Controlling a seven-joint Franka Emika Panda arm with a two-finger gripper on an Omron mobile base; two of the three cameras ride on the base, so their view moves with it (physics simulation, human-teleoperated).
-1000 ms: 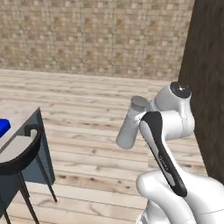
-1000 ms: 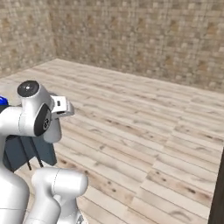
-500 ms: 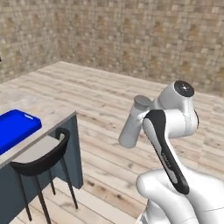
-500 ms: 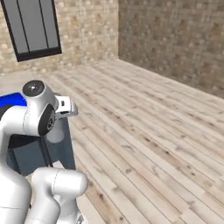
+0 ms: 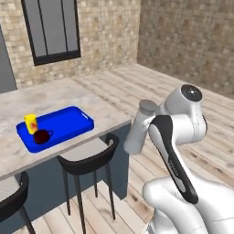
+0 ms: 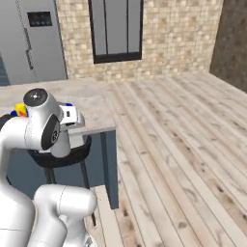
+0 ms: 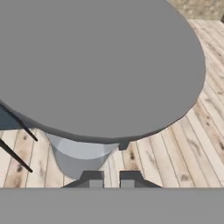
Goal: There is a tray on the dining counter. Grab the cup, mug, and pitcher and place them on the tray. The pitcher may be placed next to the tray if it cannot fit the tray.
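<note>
A: What is the two-finger gripper [image 7: 111, 177] doing?

B: Its two dark fingertips [image 7: 92, 178] stand close together at the bottom of the hand view, pinched on the side of the tall plain grey cylindrical pitcher [image 7: 96, 65], whose round top looms large close to the camera. The claw is nearly closed and has hold of the pitcher.

A: Where does that sit in the room?

B: In the left base view the pitcher [image 5: 138, 128] hangs in the air beside the white arm, tilted a little, above the pale wooden plank floor [image 5: 137, 183] and off the end of the counter.

A: And the other things?

B: The flat bright-blue rectangular tray [image 5: 64, 123] lies on the long pale beige marbled dining counter [image 5: 55, 98], near its front edge. The small yellow tumbler cup [image 5: 30, 123] stands upright on the tray's left part, and the squat dark maroon mug [image 5: 41, 136] stands just in front of it, also on the tray.

A: Anything below?

B: Black bar stools [image 5: 89, 160] stand under the counter's edge. Behind the counter there is a brick wall with a dark-framed window [image 5: 51, 29].
</note>
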